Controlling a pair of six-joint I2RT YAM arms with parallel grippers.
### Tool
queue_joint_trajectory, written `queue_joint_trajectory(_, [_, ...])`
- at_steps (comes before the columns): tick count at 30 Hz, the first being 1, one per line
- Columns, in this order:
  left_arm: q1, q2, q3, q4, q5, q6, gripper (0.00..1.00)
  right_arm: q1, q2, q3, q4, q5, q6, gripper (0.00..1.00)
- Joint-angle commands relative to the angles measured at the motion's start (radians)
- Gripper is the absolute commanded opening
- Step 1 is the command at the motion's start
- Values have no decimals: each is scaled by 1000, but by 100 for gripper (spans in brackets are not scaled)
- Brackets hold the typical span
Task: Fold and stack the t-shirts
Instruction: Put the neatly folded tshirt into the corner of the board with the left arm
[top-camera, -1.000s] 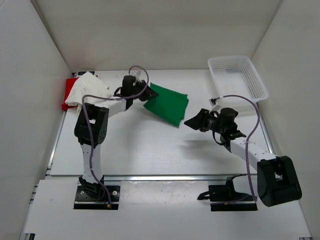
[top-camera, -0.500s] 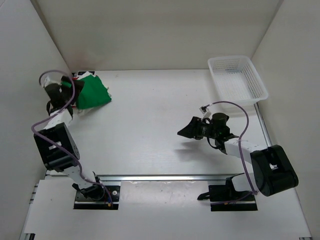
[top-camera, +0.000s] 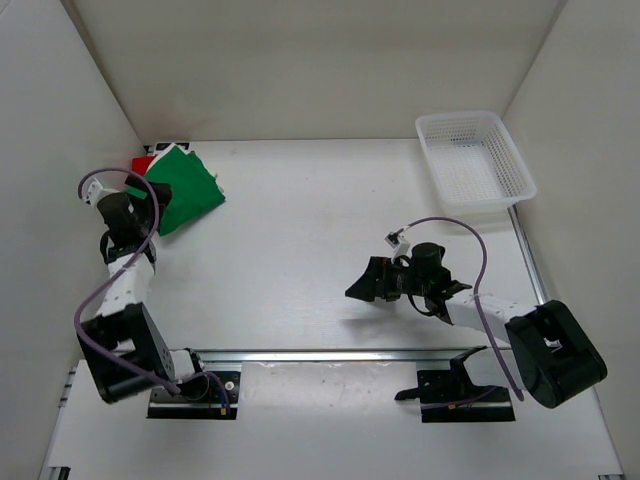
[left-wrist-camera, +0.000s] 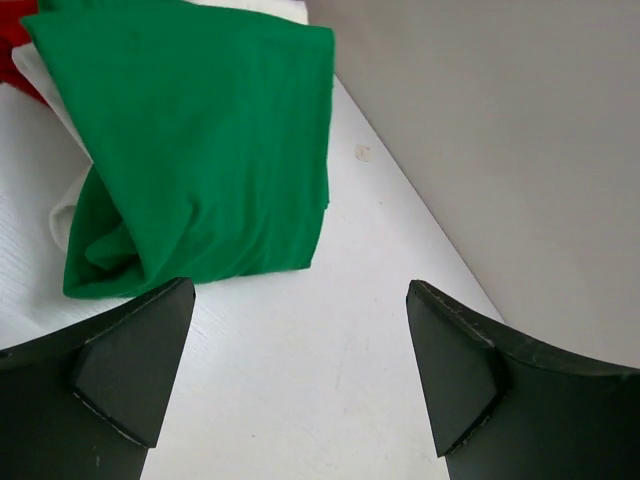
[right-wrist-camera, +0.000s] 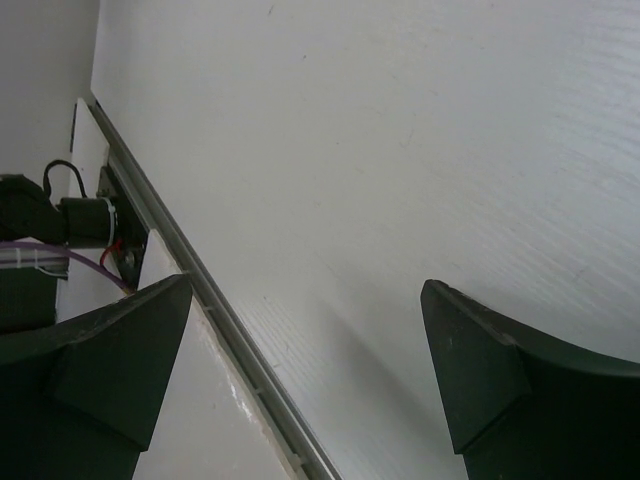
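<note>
The green shirt (left-wrist-camera: 200, 130) lies folded on top of the white shirt (left-wrist-camera: 60, 212) and the red shirt (left-wrist-camera: 8, 55) — one pile in the far left corner of the table (top-camera: 300, 220). The left jaws are wide apart just beside it, holding nothing. The right jaws are wide apart too — far from the pile.

No readable text, labels or numbers — none on anything (either view).
</note>
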Motion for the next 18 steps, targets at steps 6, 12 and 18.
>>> queue_joint_trajectory(6, [-33,-323,-214,-186,-131,133,99,78,-73,-27,15,39,-73,99])
queue_joint_trajectory(12, [-141,-522,-220,-422,-262,253,98,114,-151,-57,-2,96,-87,99])
queue_joint_trajectory(18, [-447,-540,-266,-514,-238,208,98,113,-202,-70,-21,131,-101,99])
